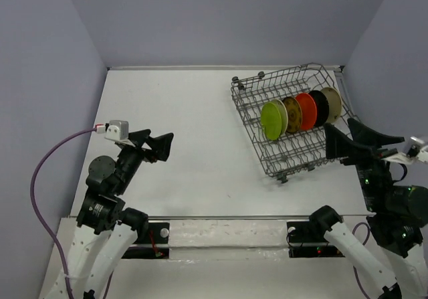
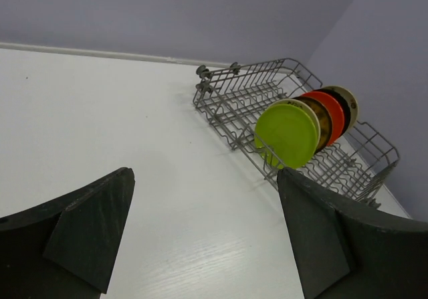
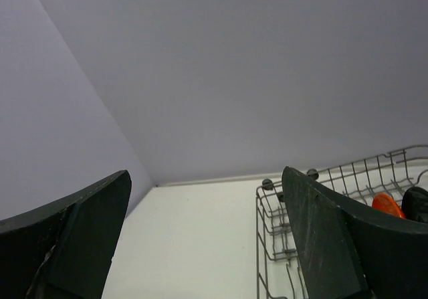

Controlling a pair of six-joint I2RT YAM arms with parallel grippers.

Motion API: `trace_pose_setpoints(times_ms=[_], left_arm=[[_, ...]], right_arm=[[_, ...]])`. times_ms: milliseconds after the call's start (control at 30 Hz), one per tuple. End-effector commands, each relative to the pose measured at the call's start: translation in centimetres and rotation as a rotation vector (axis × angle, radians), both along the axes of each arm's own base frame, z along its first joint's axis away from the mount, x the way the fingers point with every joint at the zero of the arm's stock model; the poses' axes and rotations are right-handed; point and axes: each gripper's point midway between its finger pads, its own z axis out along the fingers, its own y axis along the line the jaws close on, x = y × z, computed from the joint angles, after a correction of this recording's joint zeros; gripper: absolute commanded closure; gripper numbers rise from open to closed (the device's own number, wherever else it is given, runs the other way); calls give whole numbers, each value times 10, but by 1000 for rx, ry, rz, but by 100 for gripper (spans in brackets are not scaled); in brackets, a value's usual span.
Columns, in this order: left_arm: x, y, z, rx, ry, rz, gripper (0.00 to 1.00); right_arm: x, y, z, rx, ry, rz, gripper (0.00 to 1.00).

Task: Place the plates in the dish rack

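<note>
The dark grey wire dish rack (image 1: pixel 294 155) stands at the table's right. Six plates stand upright in a row in it: lime green (image 1: pixel 272 121), cream, brown with gold pattern (image 1: pixel 292 114), orange (image 1: pixel 307 110), black (image 1: pixel 320 107) and cream (image 1: pixel 332 102). My left gripper (image 1: pixel 159 146) is open and empty above the table's left side, well clear of the rack. My right gripper (image 1: pixel 341 137) is open and empty just beside the rack's near right corner. The left wrist view shows the rack (image 2: pixel 227 102) and the lime green plate (image 2: pixel 287 135) in front. The right wrist view shows the rack's rim (image 3: pixel 258 232) and the orange plate's edge (image 3: pixel 384 204).
The white table (image 1: pixel 180 112) is walled by grey-lilac panels at the back and both sides. A purple cable (image 1: pixel 47 158) loops off the left wrist. A metal rail (image 1: pixel 227 217) runs along the near edge between the arm bases.
</note>
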Motion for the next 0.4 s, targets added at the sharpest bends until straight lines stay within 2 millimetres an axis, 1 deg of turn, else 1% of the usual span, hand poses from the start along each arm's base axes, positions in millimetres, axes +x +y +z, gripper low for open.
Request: trace_pose_setpoints(times_ms=[0, 67, 100, 200, 300, 367], left_arm=[[-21, -4, 87, -102, -198, -62, 1], [-28, -8, 103, -132, -227, -95, 1], [-35, -11, 117, -151, -264, -125, 1], [-49, -13, 137, -201, -325, -169, 1], [-53, -13, 140, -208, -342, -179, 1], [-50, -15, 134, -207, -304, -184, 1]], right_arm=[[-26, -20, 10, 68, -44, -19, 0], [-38, -30, 13, 75, -80, -33, 0], [-39, -31, 10, 72, -73, -38, 0], [-40, -34, 6, 60, -52, -50, 0], [-39, -32, 2, 45, -37, -43, 0], [-33, -32, -4, 30, -19, -59, 0]])
